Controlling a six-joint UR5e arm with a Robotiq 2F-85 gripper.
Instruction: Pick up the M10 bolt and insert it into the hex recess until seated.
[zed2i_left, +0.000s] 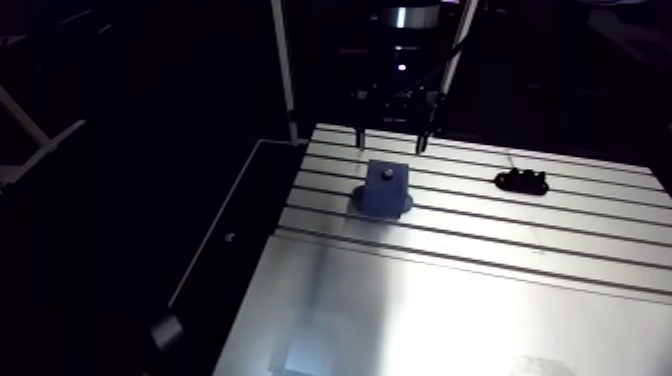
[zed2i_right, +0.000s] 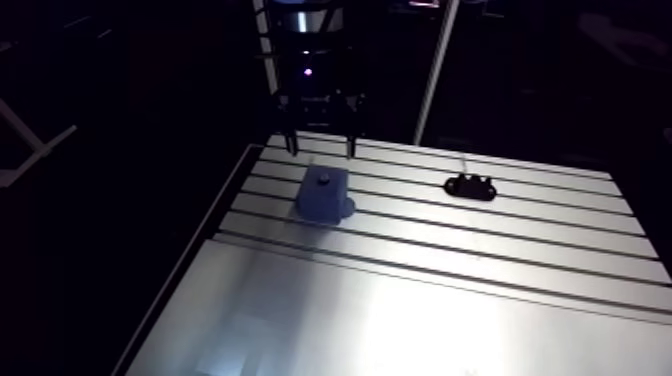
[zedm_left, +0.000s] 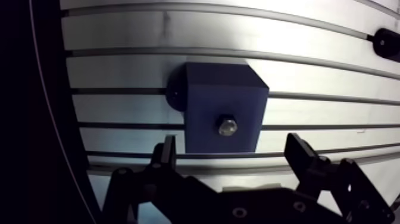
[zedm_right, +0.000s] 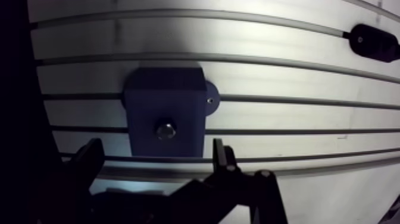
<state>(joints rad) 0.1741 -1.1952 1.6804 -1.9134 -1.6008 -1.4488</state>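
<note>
A dark blue block (zedm_left: 223, 107) stands on the slotted aluminium table (zed2i_left: 470, 300), with a round foot at its side. A metal bolt head (zedm_left: 227, 126) shows in the recess on the block's top face. My gripper (zedm_left: 232, 152) hangs above the table just behind the block in the arm view, its gripper (zed2i_left: 390, 135) fingers spread wide. In the wrist view the block lies ahead of the fingers, with nothing between them. One fingertip (zedm_left: 168, 149) and the other are apart from the block.
A small black fixture (zed2i_left: 523, 181) lies on the table to the right of the block. The table's left edge (zed2i_left: 262, 250) drops to a dark side panel close beside the block.
</note>
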